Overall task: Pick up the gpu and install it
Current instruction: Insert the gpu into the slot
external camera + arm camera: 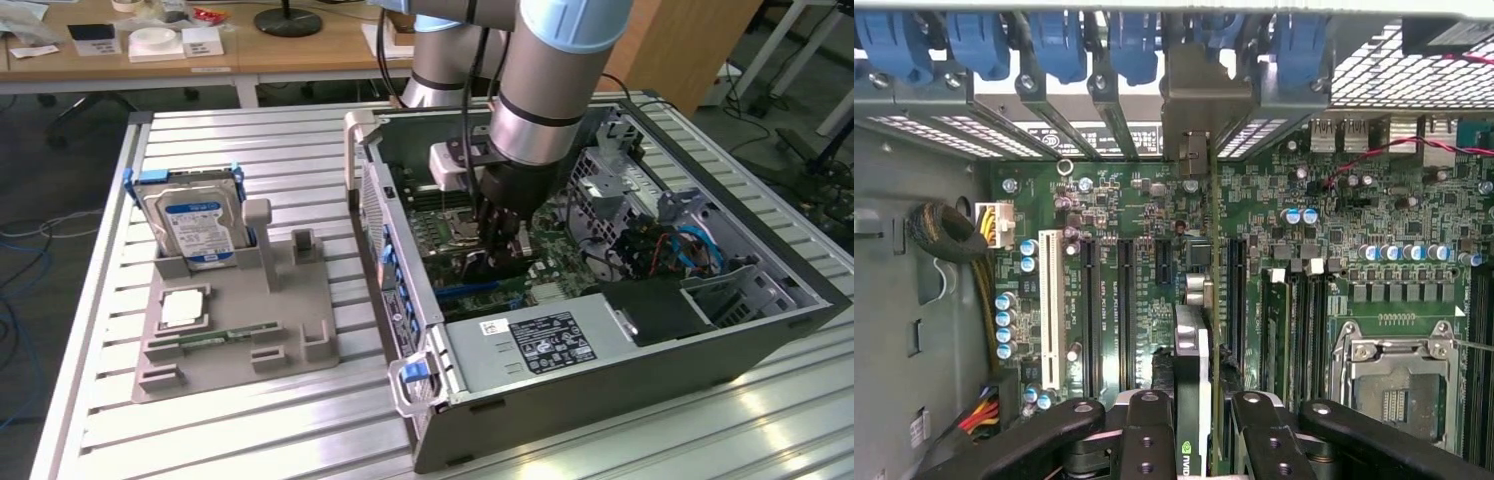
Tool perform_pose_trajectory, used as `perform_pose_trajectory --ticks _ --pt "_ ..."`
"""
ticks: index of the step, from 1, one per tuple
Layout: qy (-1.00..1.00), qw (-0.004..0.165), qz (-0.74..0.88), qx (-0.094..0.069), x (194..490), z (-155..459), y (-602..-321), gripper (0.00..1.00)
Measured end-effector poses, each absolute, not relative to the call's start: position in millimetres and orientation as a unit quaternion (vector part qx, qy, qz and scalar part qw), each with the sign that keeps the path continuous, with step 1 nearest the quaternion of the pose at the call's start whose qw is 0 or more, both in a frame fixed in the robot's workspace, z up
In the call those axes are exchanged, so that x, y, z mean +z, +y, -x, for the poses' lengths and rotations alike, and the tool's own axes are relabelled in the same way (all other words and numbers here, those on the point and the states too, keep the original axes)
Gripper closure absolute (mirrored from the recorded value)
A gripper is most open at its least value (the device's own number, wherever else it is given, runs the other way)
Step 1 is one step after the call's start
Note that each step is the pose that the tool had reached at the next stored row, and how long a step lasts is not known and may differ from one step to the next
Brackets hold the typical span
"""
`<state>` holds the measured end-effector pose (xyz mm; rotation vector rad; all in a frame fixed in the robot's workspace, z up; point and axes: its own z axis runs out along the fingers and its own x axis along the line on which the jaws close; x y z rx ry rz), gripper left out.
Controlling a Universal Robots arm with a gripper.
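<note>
Gripper (1192, 440) clamps gpu (1199, 300) (edge-on) over motherboard (1334, 250).

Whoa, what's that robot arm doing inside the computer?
The robot arm has reached down into the open computer case. Its pincer is holding the gpu, a thin card, edge-on over the green motherboard, with the card's metal bracket up against the back wall of slots. On the grey tray beside the case, a hard drive stands upright, untouched.
</note>
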<state>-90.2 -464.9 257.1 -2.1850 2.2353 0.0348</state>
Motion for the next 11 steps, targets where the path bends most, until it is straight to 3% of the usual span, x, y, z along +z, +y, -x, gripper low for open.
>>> perform_pose_trajectory --ticks 11 --pt "0.715 0.009 0.699 0.011 253.1 91.5 -465.0 0.73"
